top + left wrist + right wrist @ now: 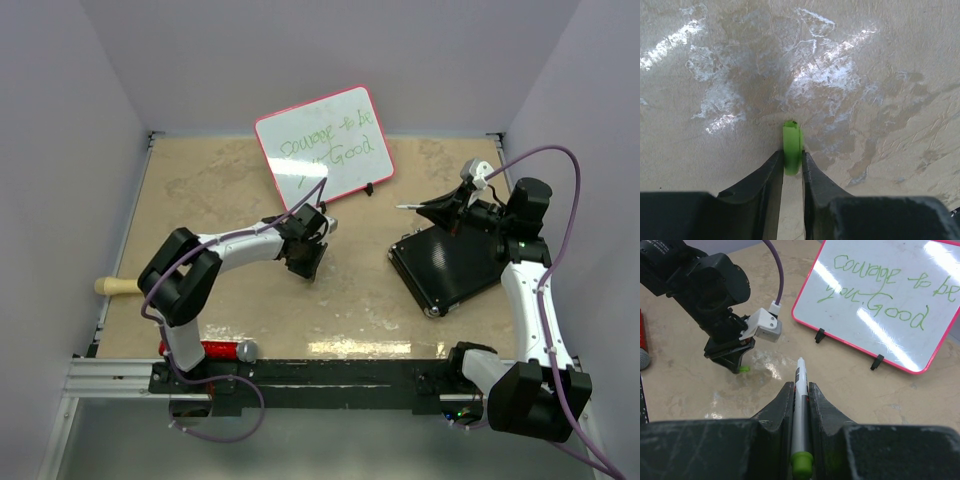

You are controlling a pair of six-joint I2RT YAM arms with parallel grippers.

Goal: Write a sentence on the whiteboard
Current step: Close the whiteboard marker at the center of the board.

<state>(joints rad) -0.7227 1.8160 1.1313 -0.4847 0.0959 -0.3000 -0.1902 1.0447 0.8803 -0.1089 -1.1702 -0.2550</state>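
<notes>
Whiteboard (325, 145) leaning back, long axis skewed (right end farther back).

Lighting: bright, even and from overhead in all three views. Glare: broad white patches on the tabletop (200, 190), heaviest in the left wrist view, where they wash out the surface pattern. Diagonal streaks of reflected light cross the glossy whiteboard (880, 295); its green writing is legible. Shadows: soft and faint, noted on the table beneath the left gripper (792, 156). It and the right gripper (800, 388) render dark, underexposed and slightly soft up close. Focus: the green cap (792, 145) is acceptably sharp; the pen (800, 415) blurs at its near end. Distortion: walls lean outward at the top view's edges
</notes>
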